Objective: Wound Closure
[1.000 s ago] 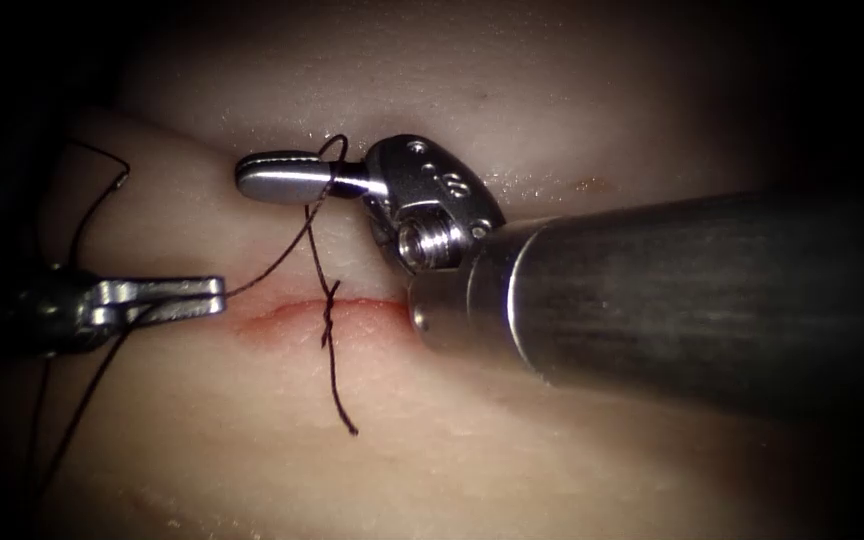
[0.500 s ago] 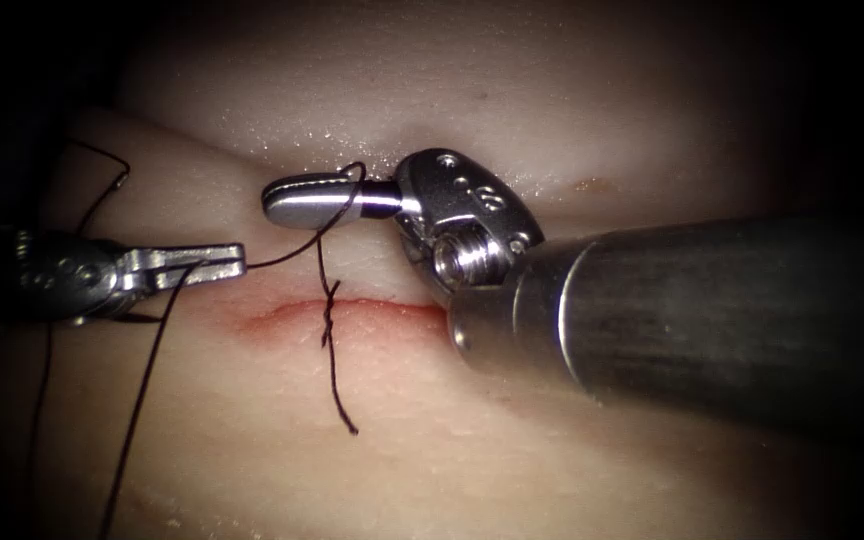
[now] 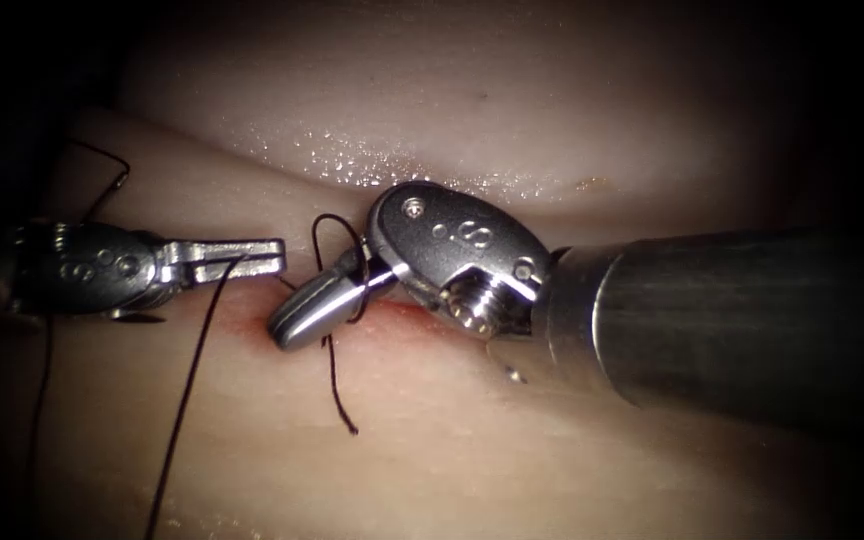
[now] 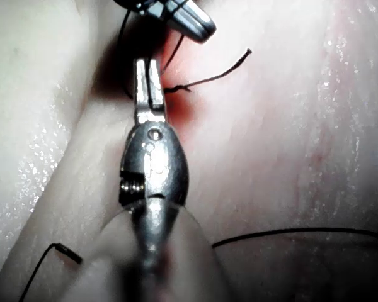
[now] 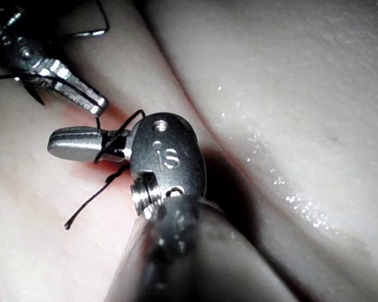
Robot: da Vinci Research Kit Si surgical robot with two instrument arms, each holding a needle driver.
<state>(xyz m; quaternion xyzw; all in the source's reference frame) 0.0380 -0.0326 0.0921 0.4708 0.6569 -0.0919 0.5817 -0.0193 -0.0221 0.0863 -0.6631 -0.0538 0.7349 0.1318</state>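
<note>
Light is pooling on the middle of the tissue (image 3: pixel 472 110) in the endoscope view while the edges are falling into black. Wet specks are glinting there. Glare is flashing off the right tool (image 3: pixel 314 312), whose near shaft is blurring.

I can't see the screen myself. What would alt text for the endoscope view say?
The right claw, shut, with a loop of dark thread around it, points down-left over a reddened cut in pale tissue. The left claw is shut on the thread just left of it. A short thread tail lies below the cut.
</note>
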